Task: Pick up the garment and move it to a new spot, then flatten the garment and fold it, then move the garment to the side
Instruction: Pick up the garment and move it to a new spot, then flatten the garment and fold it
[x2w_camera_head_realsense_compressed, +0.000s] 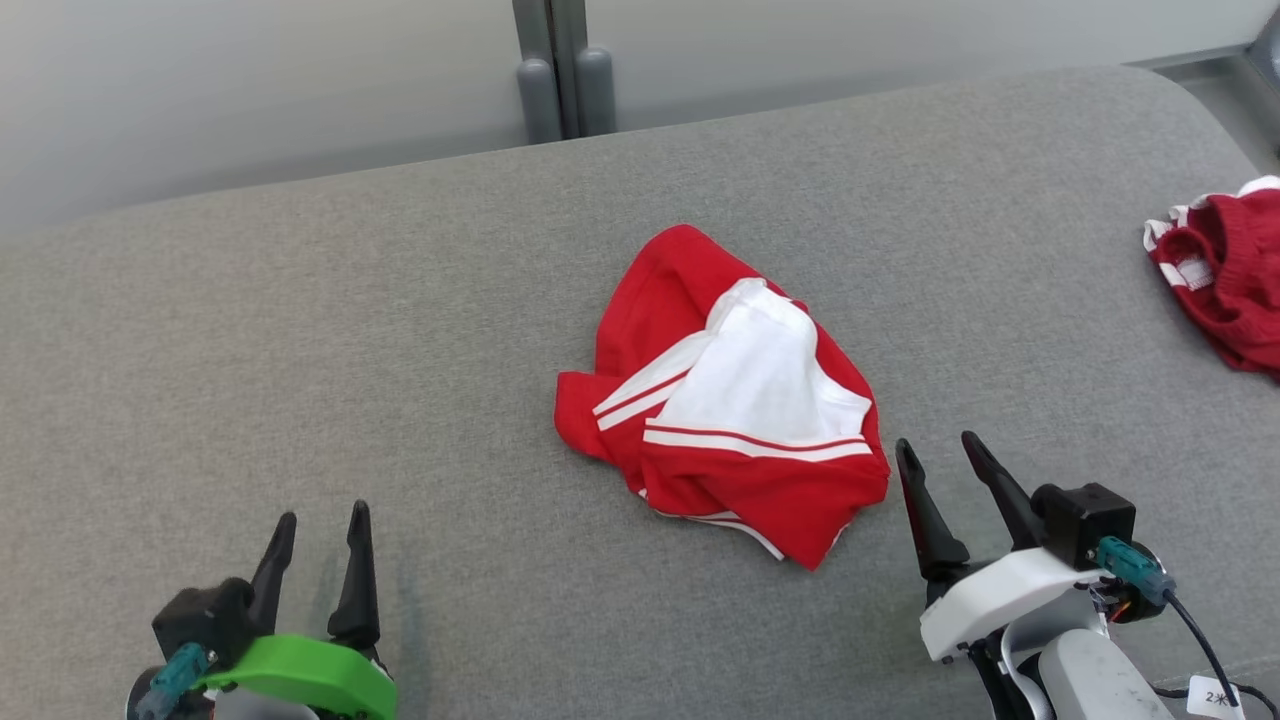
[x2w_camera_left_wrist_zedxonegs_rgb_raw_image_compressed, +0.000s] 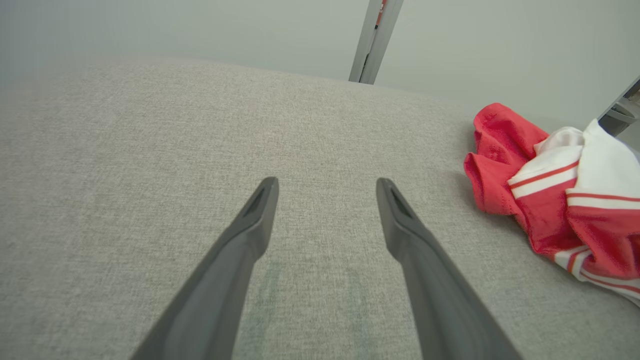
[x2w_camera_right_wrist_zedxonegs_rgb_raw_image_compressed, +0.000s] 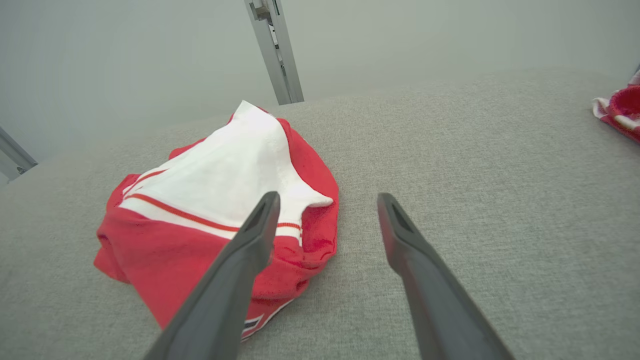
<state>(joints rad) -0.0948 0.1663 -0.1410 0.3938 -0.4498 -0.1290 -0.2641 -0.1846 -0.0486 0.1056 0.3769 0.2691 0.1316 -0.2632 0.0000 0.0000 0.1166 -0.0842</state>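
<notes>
**Left gripper** (x2w_camera_head_realsense_compressed: 322, 514): The two dark fingers stand wide apart. Nothing is held between them and only bare grey cloth shows in the gap. The tips hang over the near left part of the grey padded surface (x2w_camera_head_realsense_compressed: 300, 330). They do not touch it.

**Right gripper** (x2w_camera_head_realsense_compressed: 937, 442): The fingers are likewise spread wide and hold nothing. They lean toward the far left. The left finger (x2w_camera_right_wrist_zedxonegs_rgb_raw_image_compressed: 250, 240) lies just beside the near right corner of the garment. Whether it touches the cloth cannot be told. The right finger stands over bare surface.

**Position of the garment** (x2w_camera_head_realsense_compressed: 730, 400): It lies at the middle of the surface, between the two grippers and farther off than both. It is well apart from the left gripper, to that gripper's far right. It is just to the left of the right gripper.

**Condition of the garment:** Red cloth with a white panel on top and white stripes edged in red. It is crumpled into a loose heap, not flat and not folded. One red lobe points to the far side and a bunched corner points to the near right.

**Other items:** A second red and white cloth (x2w_camera_head_realsense_compressed: 1225, 280) lies bunched at the far right edge of the surface, well apart from the first. A grey metal post (x2w_camera_head_realsense_compressed: 560, 70) stands beyond the far edge.
</notes>
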